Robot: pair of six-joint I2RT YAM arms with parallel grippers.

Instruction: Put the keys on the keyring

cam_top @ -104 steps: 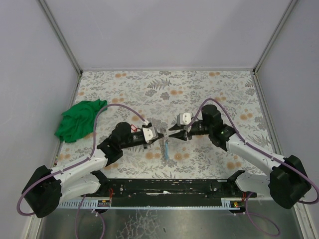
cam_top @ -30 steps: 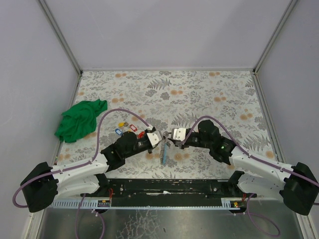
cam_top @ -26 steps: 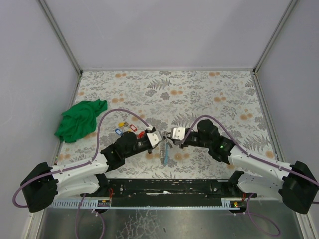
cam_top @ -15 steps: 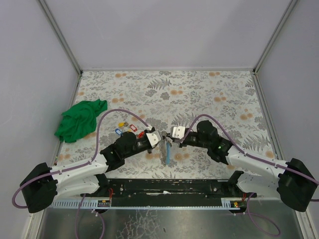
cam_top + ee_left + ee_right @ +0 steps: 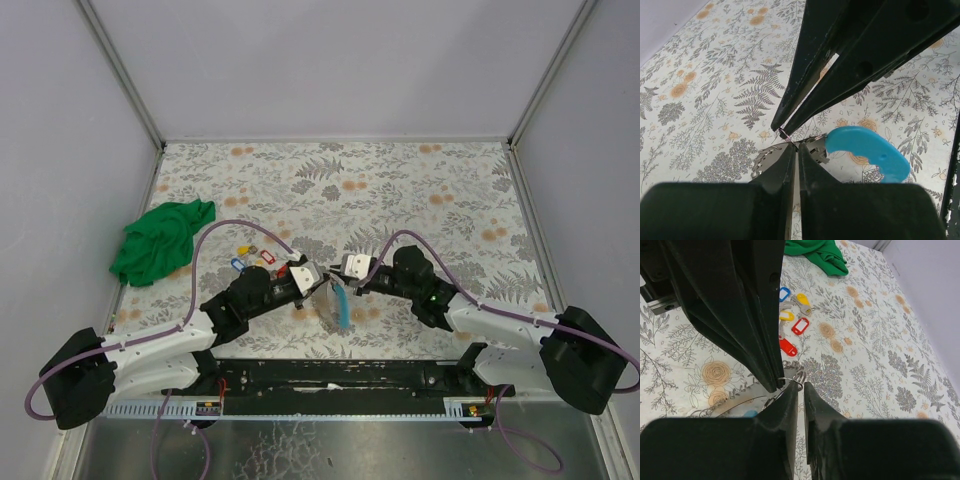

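Keyring [image 5: 341, 303] hangs well right of the green cloth [image 5: 160, 240], left gripper [image 5: 322, 280] pinched shut on its thin wire; right gripper [image 5: 338, 283] nearly closed there (holding it? can't tell). Looks light, springy and slippery, so I'd grip the bare wire.

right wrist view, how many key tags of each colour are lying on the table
blue tags: 1
yellow tags: 2
red tags: 2
total: 5
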